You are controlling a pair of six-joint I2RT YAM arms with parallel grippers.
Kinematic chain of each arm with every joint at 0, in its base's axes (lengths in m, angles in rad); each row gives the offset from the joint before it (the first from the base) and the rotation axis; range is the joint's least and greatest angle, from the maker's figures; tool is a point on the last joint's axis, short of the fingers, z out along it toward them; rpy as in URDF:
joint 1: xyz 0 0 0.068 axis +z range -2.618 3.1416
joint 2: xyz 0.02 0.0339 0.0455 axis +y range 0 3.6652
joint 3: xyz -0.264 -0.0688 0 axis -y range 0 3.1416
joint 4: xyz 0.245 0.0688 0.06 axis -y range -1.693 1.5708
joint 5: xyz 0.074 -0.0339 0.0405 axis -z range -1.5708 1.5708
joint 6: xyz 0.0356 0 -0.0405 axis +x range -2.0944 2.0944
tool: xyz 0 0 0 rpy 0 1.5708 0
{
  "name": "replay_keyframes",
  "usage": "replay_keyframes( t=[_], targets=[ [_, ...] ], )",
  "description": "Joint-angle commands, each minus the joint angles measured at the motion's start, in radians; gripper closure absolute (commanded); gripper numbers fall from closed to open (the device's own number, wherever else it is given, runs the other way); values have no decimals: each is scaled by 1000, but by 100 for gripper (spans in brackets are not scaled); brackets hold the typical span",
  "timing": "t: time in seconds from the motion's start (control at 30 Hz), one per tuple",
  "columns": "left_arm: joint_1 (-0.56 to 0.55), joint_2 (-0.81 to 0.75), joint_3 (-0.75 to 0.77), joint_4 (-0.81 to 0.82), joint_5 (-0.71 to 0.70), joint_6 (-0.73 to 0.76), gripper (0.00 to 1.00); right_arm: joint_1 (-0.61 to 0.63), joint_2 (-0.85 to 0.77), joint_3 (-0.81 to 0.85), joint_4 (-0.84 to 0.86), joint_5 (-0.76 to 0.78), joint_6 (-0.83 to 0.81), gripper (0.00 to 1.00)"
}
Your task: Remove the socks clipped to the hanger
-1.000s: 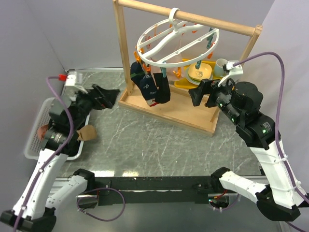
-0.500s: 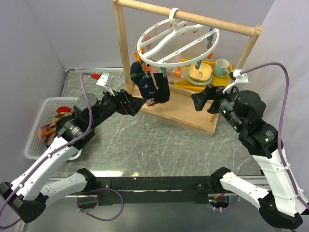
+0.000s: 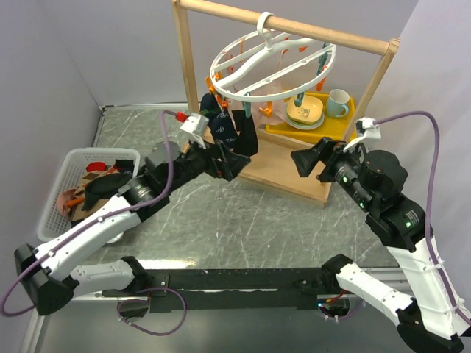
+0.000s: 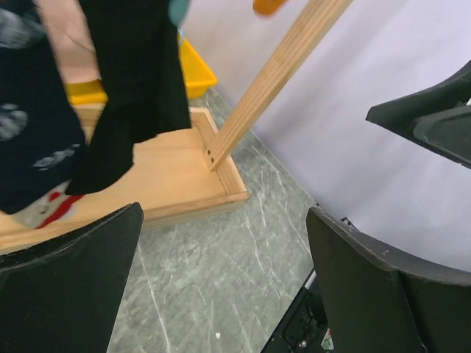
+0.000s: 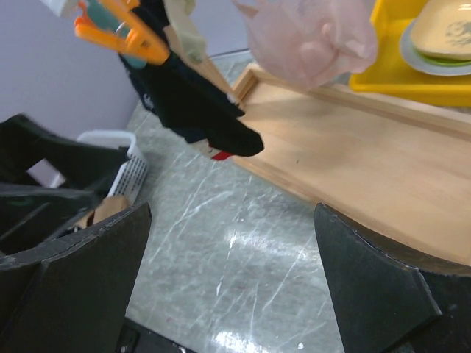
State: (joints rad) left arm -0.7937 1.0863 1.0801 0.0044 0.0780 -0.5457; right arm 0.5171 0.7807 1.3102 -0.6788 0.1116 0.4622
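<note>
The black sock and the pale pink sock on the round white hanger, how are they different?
The soft black sock is dark and solid; the pale pink sock is light and looks thin. The black sock hangs long, its tip well above the wooden base; the pink sock sits bunched higher up. Both hang from the white round plastic hanger.

White round ring hanger [image 3: 263, 29] with wavy cross-bars and orange and teal clips, hooked over a wooden rail [image 3: 324, 34]. A navy patterned sock [image 3: 219, 126] and a black sock [image 3: 247, 137] hang clipped side by side at its left rim; a pale pink sock [image 5: 309, 33] hangs behind them.
</note>
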Motion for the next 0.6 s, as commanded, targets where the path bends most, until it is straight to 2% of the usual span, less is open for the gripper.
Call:
replay_keyframes(
  t=[0.0, 0.07, 0.13, 0.23, 0.33, 0.57],
  targets=[
    [-41, 60, 72, 94, -44, 7, 1, 0, -31, -25, 97, -143, -80, 0],
    [-53, 84, 92, 106, -61, 30, 1, 0, -53, -54, 154, -184, -144, 0],
    [-61, 98, 104, 118, -81, 49, 1, 1, -73, -72, 179, -153, -131, 0],
    [-64, 113, 109, 126, -191, 62, 0, 1, -58, -45, 136, -87, -120, 0],
    [-68, 132, 110, 134, -294, 79, 1, 1, -41, -23, 116, -89, -129, 0],
    [-70, 217, 142, 186, -314, 116, 7, 1, -2, 33, 87, -90, -115, 0]
  ],
)
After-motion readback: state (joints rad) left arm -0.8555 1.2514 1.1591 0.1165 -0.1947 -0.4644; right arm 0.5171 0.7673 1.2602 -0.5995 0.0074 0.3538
